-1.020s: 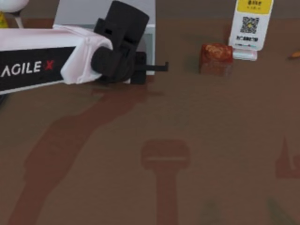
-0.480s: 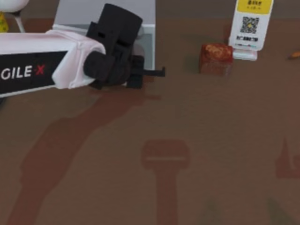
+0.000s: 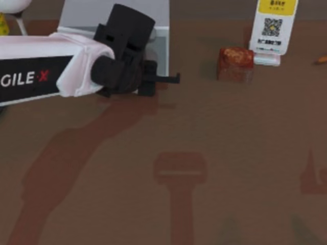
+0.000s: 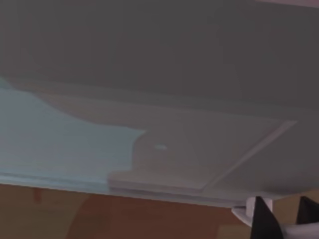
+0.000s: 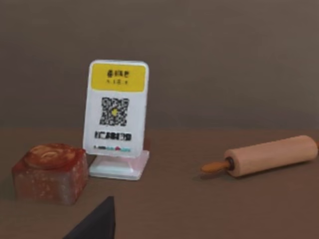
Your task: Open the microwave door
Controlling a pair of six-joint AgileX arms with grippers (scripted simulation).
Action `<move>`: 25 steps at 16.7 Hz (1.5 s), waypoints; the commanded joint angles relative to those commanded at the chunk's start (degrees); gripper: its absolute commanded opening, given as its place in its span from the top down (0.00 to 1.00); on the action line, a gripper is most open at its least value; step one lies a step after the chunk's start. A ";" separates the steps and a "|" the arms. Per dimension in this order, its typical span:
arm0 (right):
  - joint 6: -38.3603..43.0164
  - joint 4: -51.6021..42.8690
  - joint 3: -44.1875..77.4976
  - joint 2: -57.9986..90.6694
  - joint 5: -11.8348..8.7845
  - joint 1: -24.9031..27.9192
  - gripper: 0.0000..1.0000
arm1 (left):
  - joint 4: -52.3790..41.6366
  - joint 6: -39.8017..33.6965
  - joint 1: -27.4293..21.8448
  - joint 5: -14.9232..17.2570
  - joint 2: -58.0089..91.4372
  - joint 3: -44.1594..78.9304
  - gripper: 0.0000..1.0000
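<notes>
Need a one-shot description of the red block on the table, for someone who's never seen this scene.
Start at the microwave at the back left of the table, then go right to the white QR-code sign with its yellow header. The red block sits just left of the sign's base. It is the only squat, mottled red cube; the rolling pin farther right is long and wooden.

Microwave far left, smaller things far right

The microwave (image 3: pixel 115 18) sits at the far left of the surface (image 3: pixel 230 153), with the left arm's gripper (image 3: pixel 171 78) at its front right corner. Well to the right stand a block (image 3: pixel 235 64) and, just behind it, a sign stand (image 3: pixel 273 25); a rolling pin (image 5: pixel 271 156) lies farther right.
</notes>
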 joint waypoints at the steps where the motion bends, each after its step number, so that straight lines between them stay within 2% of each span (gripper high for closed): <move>1: 0.00 0.00 0.00 0.00 0.00 0.00 0.00 | 0.00 0.00 0.00 0.00 0.00 0.00 1.00; 13: 0.00 0.00 0.00 0.00 0.00 0.00 0.00 | 0.00 0.00 0.00 0.00 0.00 0.00 1.00; 21: 0.00 0.00 0.00 0.00 0.00 0.00 0.00 | 1.58 3.41 0.86 2.76 -2.35 -3.14 1.00; 25: 0.00 0.00 0.00 0.00 0.00 0.00 0.00 | 1.57 3.49 0.89 2.81 -2.35 -3.24 1.00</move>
